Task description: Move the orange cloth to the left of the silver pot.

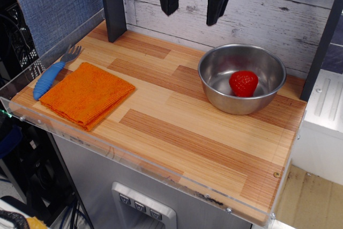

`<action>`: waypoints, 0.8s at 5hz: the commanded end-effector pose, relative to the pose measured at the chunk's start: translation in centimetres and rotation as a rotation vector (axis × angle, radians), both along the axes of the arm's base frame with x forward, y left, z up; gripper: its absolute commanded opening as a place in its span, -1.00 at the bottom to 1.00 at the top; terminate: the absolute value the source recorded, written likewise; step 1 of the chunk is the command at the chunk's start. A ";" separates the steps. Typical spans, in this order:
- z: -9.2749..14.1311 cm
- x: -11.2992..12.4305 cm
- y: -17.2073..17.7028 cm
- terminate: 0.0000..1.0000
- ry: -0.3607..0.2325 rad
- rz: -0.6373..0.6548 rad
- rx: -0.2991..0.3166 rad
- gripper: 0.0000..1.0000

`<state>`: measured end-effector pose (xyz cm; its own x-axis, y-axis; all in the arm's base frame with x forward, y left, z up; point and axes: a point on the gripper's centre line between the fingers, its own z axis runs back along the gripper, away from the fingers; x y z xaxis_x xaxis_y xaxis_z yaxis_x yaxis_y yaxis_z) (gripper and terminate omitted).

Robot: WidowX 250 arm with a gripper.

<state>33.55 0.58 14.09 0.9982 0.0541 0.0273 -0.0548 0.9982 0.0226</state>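
The orange cloth (87,95) lies folded and flat near the front left corner of the wooden table. Far to its right stands the silver pot (242,78), a shiny bowl with a red strawberry (244,83) inside. My gripper (191,13) hangs high at the top of the view, above the back of the table between cloth and pot. Its two black fingers are spread apart with nothing between them.
A blue-handled fork (53,71) lies just left of the cloth at the table's left edge. A dark post (112,4) stands at the back left and another (324,41) at the right. A clear plastic lip (134,159) runs along the front edge.
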 end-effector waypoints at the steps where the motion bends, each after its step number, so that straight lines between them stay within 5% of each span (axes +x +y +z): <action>1: -0.1 -2.5 4.5 -1.00 0.022 0.083 0.010 1.00; 2: -0.6 -4.3 6.8 -1.00 0.045 0.098 0.013 1.00; 4: -3.4 -7.7 11.4 -1.00 0.045 0.090 0.111 1.00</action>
<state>25.86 11.66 9.15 0.9905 0.1290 -0.0465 -0.1221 0.9839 0.1303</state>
